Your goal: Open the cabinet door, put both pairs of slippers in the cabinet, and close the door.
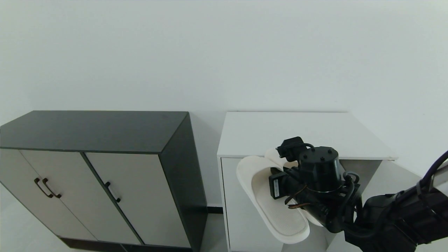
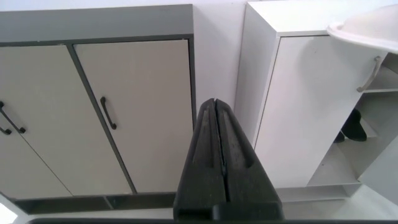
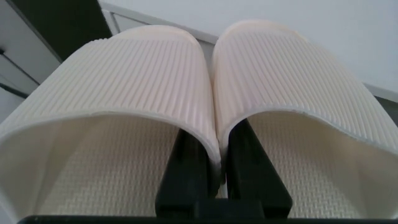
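— what is your right pincer doing?

— my right pincer [image 3: 213,134] is clamping the pair of slippers [image 1: 276,206]. one finger [image 3: 186,162] is sitting inside each slipper, and together they are pinching the two inner walls, which are touching side by side.

— and where is the pair hanging?

— it is hanging in the air just in front of the white cabinet [image 1: 280,131], tilted, with its upper end reaching level with the cabinet's top edge. the slippers are cream, with ribbed straps and dimpled footbeds.

— is that cabinet standing open?

— its right half is standing open and showing shelves [image 2: 373,87]. something dark [image 2: 354,127] is lying on a shelf inside, and i cannot tell what it is. the left door [image 2: 317,112] is sitting shut, with its handle [image 2: 369,73] running along the edge next to the open half.

— and your left pincer?

— my left pincer [image 2: 216,149] is pressing its fingers flat together, and it is carrying nothing between them. it is pointing at the gap between the dark cabinet [image 1: 94,129] and the white cabinet.

— where is the dark one standing?

— it is standing just to the left of the white cabinet, with a narrow gap between them, and its pale doors are sitting shut.
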`<state>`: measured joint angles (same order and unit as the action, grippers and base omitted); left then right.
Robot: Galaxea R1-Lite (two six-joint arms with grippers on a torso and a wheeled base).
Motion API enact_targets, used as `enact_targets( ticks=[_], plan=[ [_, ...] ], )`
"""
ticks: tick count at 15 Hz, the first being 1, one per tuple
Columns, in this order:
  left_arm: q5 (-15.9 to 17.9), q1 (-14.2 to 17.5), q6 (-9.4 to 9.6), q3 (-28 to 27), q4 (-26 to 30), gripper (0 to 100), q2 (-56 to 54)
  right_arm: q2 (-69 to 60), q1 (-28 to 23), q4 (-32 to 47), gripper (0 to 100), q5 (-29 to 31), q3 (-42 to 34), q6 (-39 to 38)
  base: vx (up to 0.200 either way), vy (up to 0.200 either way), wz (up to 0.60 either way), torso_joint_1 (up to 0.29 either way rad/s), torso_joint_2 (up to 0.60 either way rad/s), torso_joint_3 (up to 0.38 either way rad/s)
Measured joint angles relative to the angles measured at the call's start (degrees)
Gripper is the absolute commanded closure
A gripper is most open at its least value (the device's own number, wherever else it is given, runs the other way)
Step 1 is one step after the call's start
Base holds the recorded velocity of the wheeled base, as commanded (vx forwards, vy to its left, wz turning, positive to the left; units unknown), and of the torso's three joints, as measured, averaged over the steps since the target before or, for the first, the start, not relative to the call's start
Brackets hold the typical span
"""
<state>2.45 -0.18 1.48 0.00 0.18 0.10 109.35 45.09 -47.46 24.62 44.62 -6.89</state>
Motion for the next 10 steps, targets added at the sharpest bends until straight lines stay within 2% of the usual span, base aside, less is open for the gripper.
enact_targets(
  ticks=[3, 10],
  plan=[
    [0.0, 0.0, 0.0, 0.0, 0.0, 100, 0.0, 0.2, 0.1, 0.0, 100, 0.0, 0.0, 0.0, 0.0, 0.0, 0.0, 0.0, 0.0, 0.0],
    [0.0, 0.1, 0.11, 0.0, 0.0, 100, 0.0, 0.3, -0.1, -0.1, 100, 0.0, -0.1, 0.0, 0.0, -0.2, 0.0, 0.004, 0.0, 0.004]
  ],
)
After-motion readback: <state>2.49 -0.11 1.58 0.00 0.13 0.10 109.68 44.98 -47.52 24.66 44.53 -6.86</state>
